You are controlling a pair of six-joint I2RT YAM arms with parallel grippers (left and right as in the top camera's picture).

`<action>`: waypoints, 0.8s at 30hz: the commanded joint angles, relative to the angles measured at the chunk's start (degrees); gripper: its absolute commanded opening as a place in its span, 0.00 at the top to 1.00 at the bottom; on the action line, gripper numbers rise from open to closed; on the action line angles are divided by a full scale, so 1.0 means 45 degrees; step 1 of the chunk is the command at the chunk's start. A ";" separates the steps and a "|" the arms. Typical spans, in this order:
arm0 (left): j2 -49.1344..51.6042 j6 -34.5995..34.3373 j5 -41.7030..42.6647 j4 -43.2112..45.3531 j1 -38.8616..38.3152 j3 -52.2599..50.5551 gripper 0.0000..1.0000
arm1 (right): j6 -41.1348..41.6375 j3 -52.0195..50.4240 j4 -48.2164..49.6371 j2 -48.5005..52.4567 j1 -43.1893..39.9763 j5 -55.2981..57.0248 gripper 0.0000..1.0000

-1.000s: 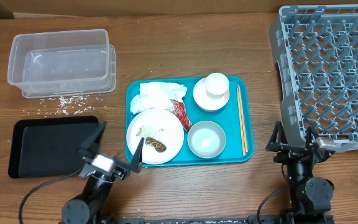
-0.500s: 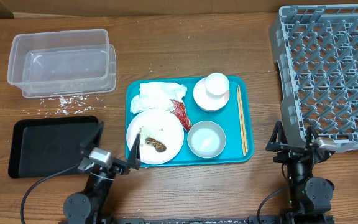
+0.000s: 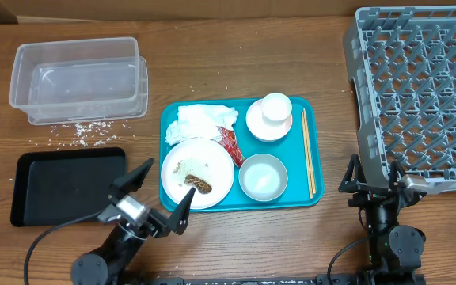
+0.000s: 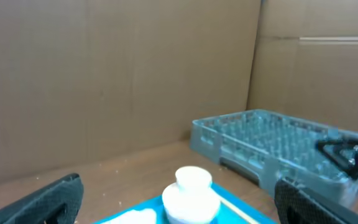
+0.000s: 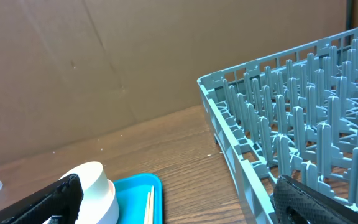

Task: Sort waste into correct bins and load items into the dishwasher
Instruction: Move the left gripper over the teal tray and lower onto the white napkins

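The wooden counter (image 3: 236,71) carries a large square grey plastic dish rack (image 3: 418,95) at its far right corner; a teal rectangular serving tray (image 3: 290,154) lies mid-counter, nearer the near edge; a clear plastic rectangular tub (image 3: 77,79) sits toward the far left corner, and a shallow black rectangular tray (image 3: 62,186) lies nearer the near left corner, both apart from the teal tray.

On the teal tray, a round white plate (image 3: 212,162) fills the near left part; crumpled white paper tissue (image 3: 200,123) lies behind it; a small white bowl (image 3: 263,176) stands just right of the plate; a second white bowl (image 3: 257,127) behind that holds a small white cup (image 3: 275,105); thin wooden chopsticks (image 3: 308,150) lie along the tray's right side; a small red wrapper (image 3: 229,141) rests between tissue and plate; a brown food scrap (image 3: 199,185) sits on the plate.

Loose white rice grains (image 3: 81,131) are scattered on the counter between tub and black tray.

The left gripper (image 3: 172,176) hangs at the near edge by the plate, spread wide, holding nothing; the right gripper (image 3: 374,162) stands at the near edge beside the rack's near left corner, likewise wide and bare.
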 commanded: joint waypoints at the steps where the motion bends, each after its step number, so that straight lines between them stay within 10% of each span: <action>1: 0.1263 0.0729 -0.0787 -0.2769 0.0058 0.2788 0.00 | -0.0087 -0.0131 0.0068 -0.0044 -0.0039 0.0117 0.00; 7: 0.6387 0.1535 -0.0107 -0.8558 0.0058 0.8359 0.00 | -0.0087 -0.0131 0.0073 -0.0044 -0.0039 0.0117 0.00; 15: 1.0282 0.1486 0.5391 -0.7456 0.0039 1.1210 0.00 | -0.0087 -0.0131 0.0073 -0.0044 -0.0039 0.0117 0.00; 24: 1.5042 0.1773 -0.1880 -1.2429 -0.1559 1.5810 0.00 | -0.0087 -0.0131 0.0068 -0.0044 -0.0039 0.0121 0.00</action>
